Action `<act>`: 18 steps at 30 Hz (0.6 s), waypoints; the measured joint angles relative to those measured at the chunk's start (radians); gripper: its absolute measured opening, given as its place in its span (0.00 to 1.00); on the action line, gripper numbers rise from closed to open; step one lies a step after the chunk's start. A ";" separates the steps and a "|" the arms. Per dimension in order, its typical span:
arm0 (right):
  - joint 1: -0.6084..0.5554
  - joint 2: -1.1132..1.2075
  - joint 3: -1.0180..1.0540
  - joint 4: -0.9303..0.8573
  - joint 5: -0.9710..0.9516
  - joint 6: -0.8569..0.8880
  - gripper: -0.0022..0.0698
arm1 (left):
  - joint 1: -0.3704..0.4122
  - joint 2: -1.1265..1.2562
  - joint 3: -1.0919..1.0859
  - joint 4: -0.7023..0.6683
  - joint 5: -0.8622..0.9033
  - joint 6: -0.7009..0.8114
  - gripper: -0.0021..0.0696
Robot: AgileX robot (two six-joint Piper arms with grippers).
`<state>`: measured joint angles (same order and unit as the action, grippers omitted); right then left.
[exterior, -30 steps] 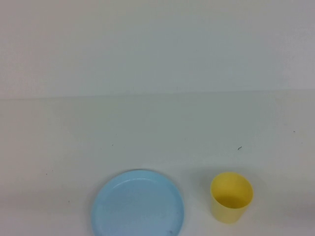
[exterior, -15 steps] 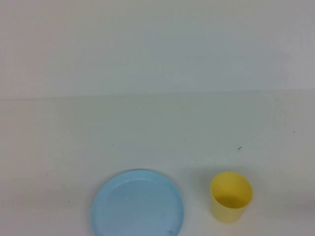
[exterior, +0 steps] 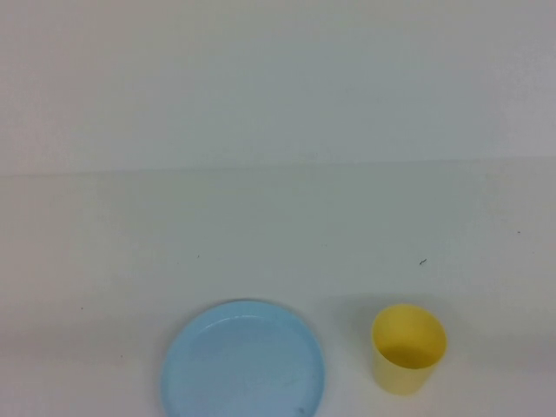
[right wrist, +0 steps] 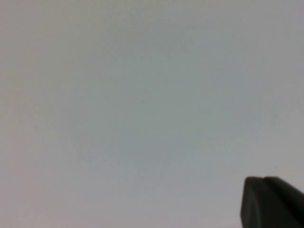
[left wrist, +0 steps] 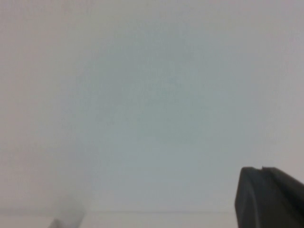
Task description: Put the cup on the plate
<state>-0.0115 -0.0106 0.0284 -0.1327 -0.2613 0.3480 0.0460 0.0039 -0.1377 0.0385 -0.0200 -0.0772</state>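
The yellow cup [exterior: 408, 347] stands upright on the white table at the near right, open end up and empty. The light blue plate [exterior: 243, 360] lies flat to its left, near the front edge, a small gap apart from the cup. Neither gripper shows in the high view. My left gripper [left wrist: 261, 169] appears in the left wrist view as a dark tip with its fingers together, over bare table. My right gripper [right wrist: 264, 179] looks the same in the right wrist view, shut and empty. Neither wrist view shows the cup or the plate.
The white table [exterior: 278, 226] stretches back to a pale wall. A small dark speck [exterior: 423, 261] lies behind the cup.
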 joint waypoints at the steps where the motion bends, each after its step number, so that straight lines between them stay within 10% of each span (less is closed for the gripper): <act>1: 0.000 0.000 -0.009 0.000 0.027 0.010 0.03 | 0.000 0.011 -0.055 0.033 0.062 0.015 0.03; 7: 0.000 0.008 -0.236 -0.014 0.402 -0.024 0.03 | 0.000 0.156 -0.327 0.040 0.517 0.065 0.03; 13: 0.000 0.208 -0.478 0.059 0.799 -0.240 0.03 | 0.000 0.428 -0.460 -0.368 0.862 0.426 0.03; 18: 0.050 0.456 -0.594 0.257 1.032 -0.768 0.03 | 0.000 0.636 -0.467 -0.685 0.785 0.719 0.21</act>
<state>0.0381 0.4450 -0.5660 0.1240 0.7702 -0.4197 0.0460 0.6396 -0.6044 -0.6463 0.7654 0.6418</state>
